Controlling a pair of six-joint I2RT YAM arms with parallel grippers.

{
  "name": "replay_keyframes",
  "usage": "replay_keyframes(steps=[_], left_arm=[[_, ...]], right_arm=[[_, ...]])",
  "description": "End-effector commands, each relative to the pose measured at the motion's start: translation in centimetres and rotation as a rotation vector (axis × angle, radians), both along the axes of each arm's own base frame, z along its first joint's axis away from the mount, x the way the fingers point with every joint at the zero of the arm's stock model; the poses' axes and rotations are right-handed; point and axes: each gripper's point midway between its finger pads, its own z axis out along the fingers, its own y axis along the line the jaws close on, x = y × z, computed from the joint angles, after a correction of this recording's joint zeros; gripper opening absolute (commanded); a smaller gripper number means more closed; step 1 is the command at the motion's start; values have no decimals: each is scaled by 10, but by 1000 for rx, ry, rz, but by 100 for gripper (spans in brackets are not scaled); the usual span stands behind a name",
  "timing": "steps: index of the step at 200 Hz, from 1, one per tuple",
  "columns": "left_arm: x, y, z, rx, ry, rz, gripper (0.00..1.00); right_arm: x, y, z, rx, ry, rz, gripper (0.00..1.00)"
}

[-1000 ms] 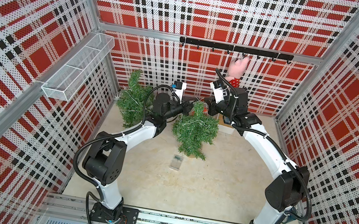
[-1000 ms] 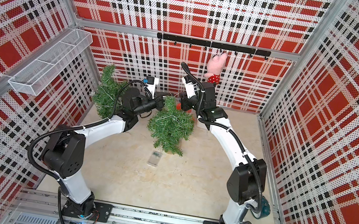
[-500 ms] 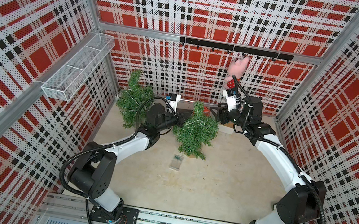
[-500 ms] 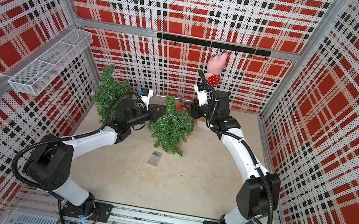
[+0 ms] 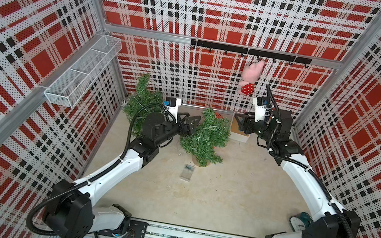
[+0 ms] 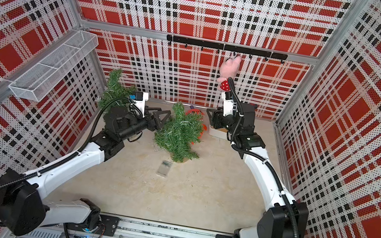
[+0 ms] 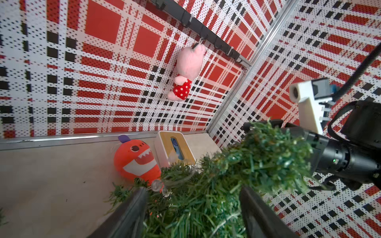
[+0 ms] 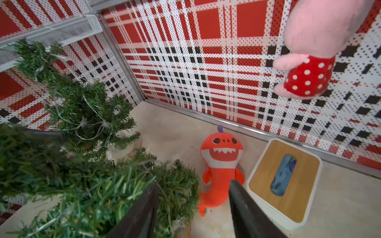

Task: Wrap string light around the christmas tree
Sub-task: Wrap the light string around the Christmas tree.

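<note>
- Green second tree (image 5: 141,100) stands back left, wires strung through it.
- left gripper (image 5: 193,125): arm reaching low, jaws wide apart around needles, clamping nothing.
- christmas tree (image 5: 205,135) stands mid-floor, string light (image 7: 156,184) lying in its branches.
- right gripper (image 5: 239,123) is raised, spread and empty, near a wooden-lidded box (image 8: 284,179) holding something blue.

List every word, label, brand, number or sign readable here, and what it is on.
No text can be read in any view.
Small clear packet: dark print at one end, too small to read.
Teal clock: dial too small to read.
Orange plush, pink plush, tissue box: no lettering visible.
</note>
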Motion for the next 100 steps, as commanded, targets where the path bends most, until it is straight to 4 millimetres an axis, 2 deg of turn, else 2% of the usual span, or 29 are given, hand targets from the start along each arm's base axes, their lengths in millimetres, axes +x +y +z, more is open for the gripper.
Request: replay_keyframes(steps=[1, 27, 58, 79, 100], left_arm=[[-4, 17, -13, 53, 56, 90, 77], [-14, 27, -11, 87, 65, 146, 77], [-44, 28, -33, 203, 85, 218, 77], [-68, 32, -54, 229, 93, 263, 77], [-87, 43, -96, 272, 135, 308, 78]], right_arm=[[-10, -14, 6, 13, -5, -54, 58], [-19, -24, 1, 6, 9, -99, 59], [-41, -42, -17, -7, 29, -157, 59], [-54, -67, -41, -39, 47, -261, 60], [-66, -101, -65, -45, 56, -398, 60]])
